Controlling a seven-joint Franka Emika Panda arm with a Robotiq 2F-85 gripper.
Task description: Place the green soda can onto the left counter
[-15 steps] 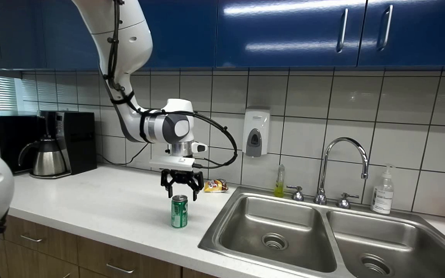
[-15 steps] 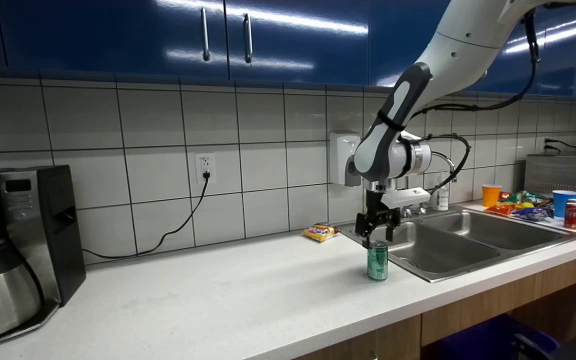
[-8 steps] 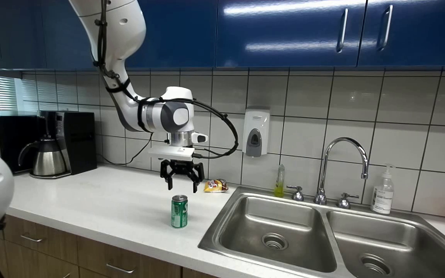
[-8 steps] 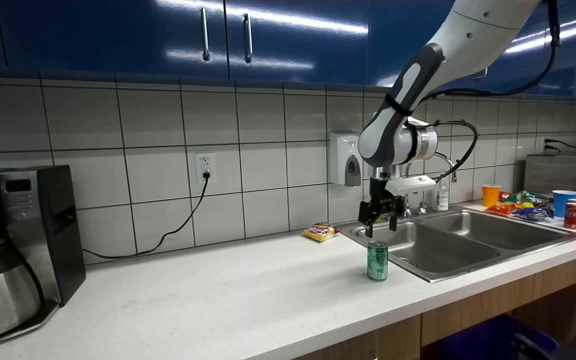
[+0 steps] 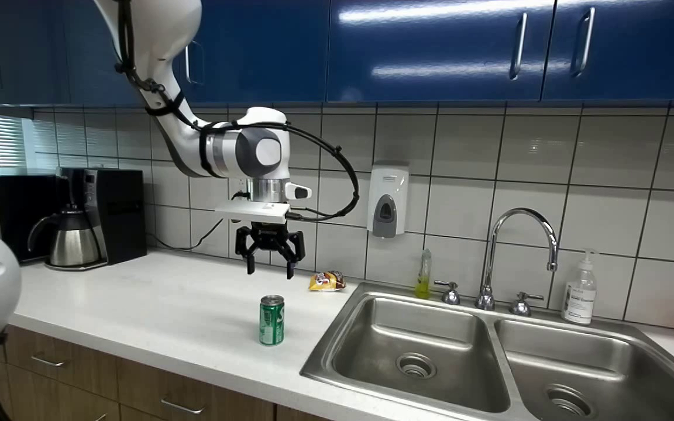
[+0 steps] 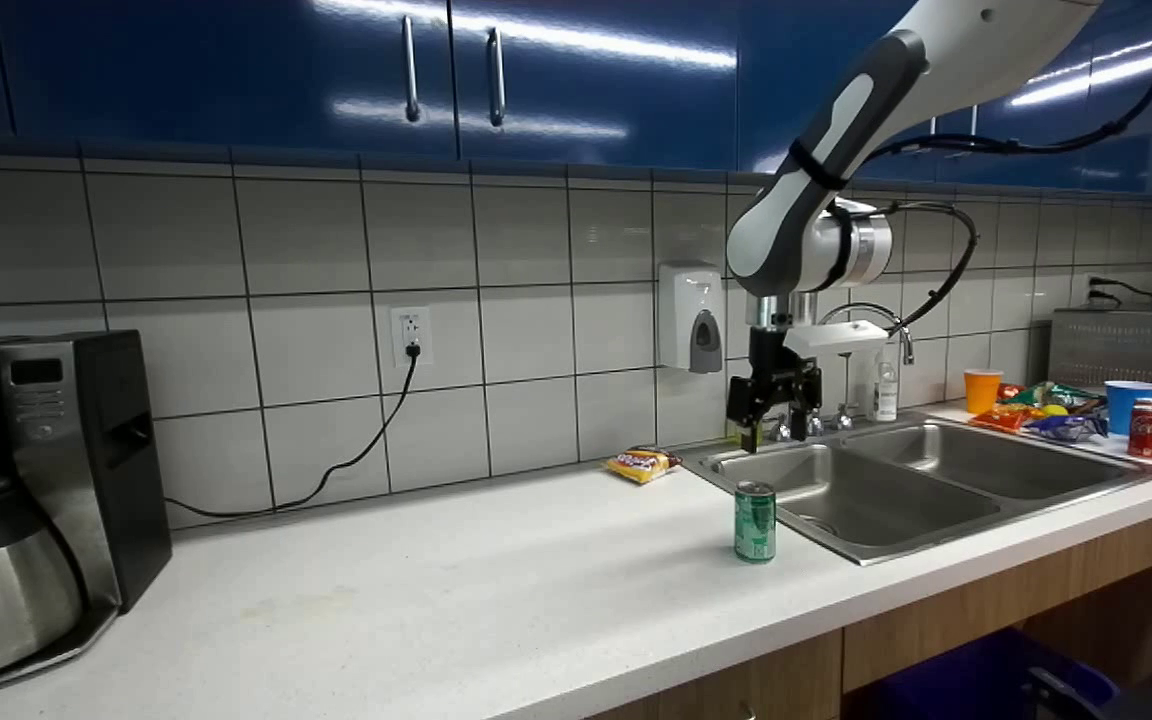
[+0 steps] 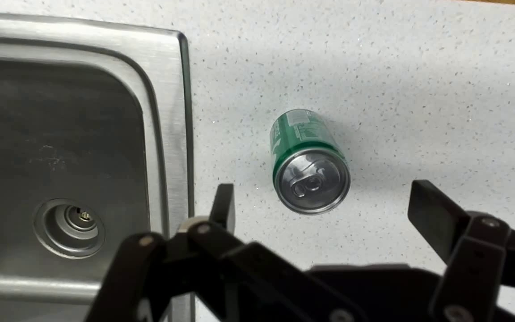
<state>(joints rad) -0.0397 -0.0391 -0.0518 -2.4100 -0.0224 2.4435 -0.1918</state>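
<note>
The green soda can (image 5: 271,320) stands upright on the left counter (image 5: 155,298), close to the sink's edge. It also shows in an exterior view (image 6: 755,524) and, from above with its silvery top, in the wrist view (image 7: 302,134). My gripper (image 5: 270,273) is open and empty. It hangs above and apart from the can, also in an exterior view (image 6: 777,447). In the wrist view the gripper (image 7: 322,197) has its fingers spread wide, with bare counter (image 7: 400,80) between them and the can top just beyond.
The double steel sink (image 5: 504,345) lies beside the can. A yellow snack bag (image 5: 326,282) lies by the tiled wall. A coffee maker (image 6: 66,480) stands at the counter's far end. A red can (image 6: 1149,428), cups and snack bags stand beyond the sink.
My gripper has risen away from just above the can and drifted slightly away from the wall, staying open. The can has not moved.
</note>
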